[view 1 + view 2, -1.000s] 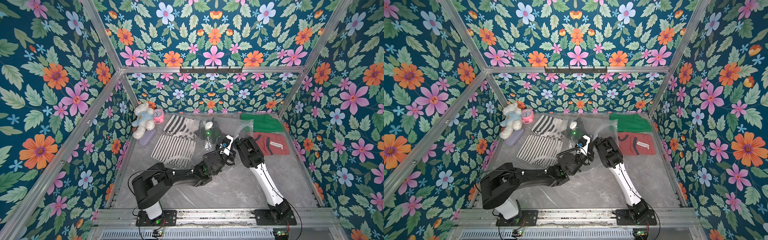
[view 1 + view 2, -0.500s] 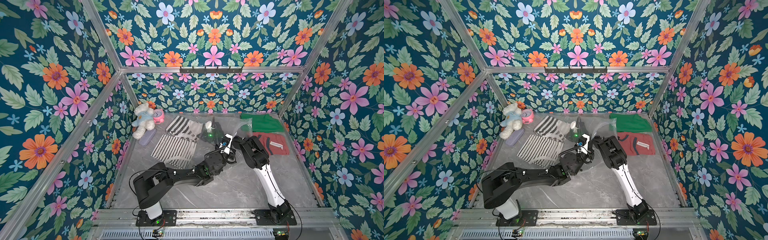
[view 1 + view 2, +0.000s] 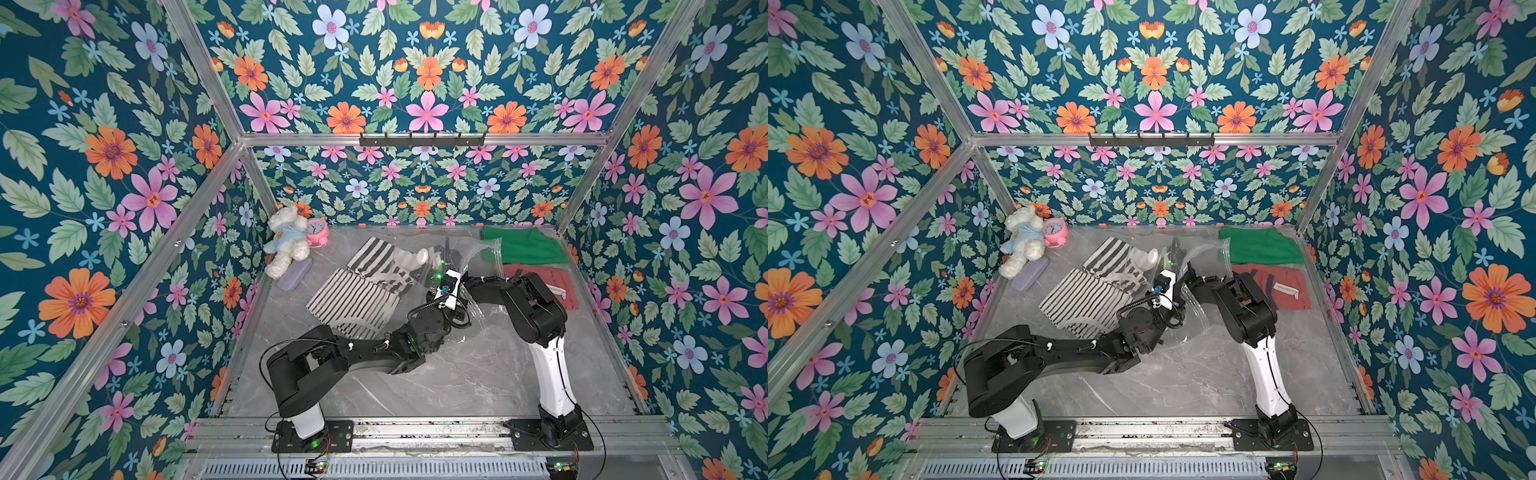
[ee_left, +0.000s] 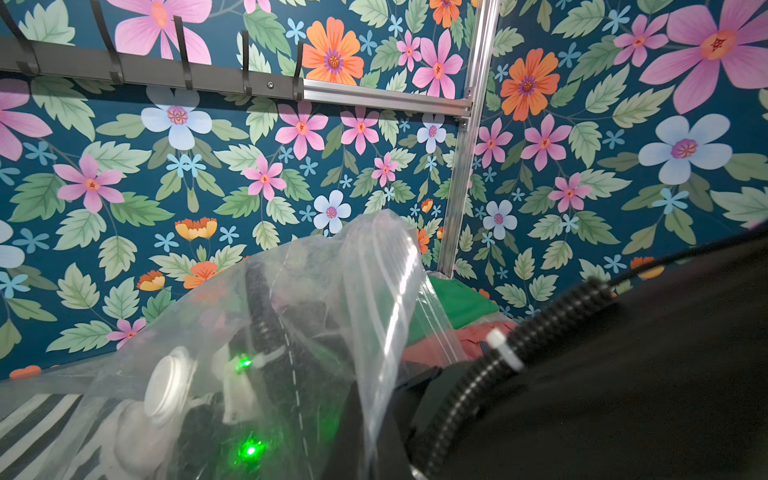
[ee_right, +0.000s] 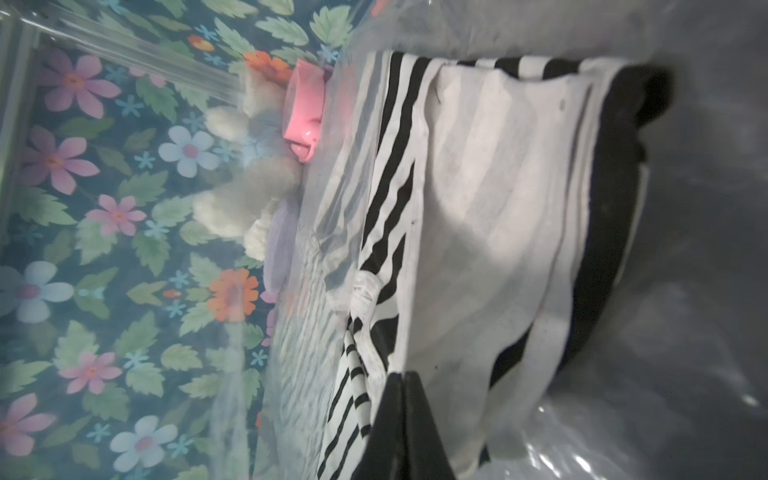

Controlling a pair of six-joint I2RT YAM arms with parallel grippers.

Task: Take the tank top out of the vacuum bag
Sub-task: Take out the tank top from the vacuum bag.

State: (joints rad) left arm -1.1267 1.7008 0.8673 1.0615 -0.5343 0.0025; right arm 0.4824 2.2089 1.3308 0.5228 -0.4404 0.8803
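Observation:
The clear crinkly vacuum bag (image 3: pixel 471 259) lies at the back middle of the table, its round white valve cap (image 3: pixel 420 256) turned up. The black-and-white striped tank top (image 3: pixel 353 297) lies at its left end, and in the right wrist view I see the tank top (image 5: pixel 478 199) from inside the plastic. My left gripper (image 3: pixel 455 271) is shut on the vacuum bag (image 4: pixel 374 291), holding the zip-strip edge raised; its fingers are hidden in the left wrist view. My right gripper (image 5: pixel 402 376) reaches inside the bag and is shut on the edge of the striped cloth.
A white plush bear (image 3: pixel 286 243), a pink alarm clock (image 3: pixel 318 230) and a lilac case (image 3: pixel 295 274) sit at the back left. Folded green (image 3: pixel 525 247) and red (image 3: pixel 552 286) garments lie at the back right. A black hook rail (image 3: pixel 422 139) runs along the back wall.
The right arm has moved a little to the right inside the bag and its jaws have shut on the striped cloth. The left gripper has kept hold of the bag's edge.

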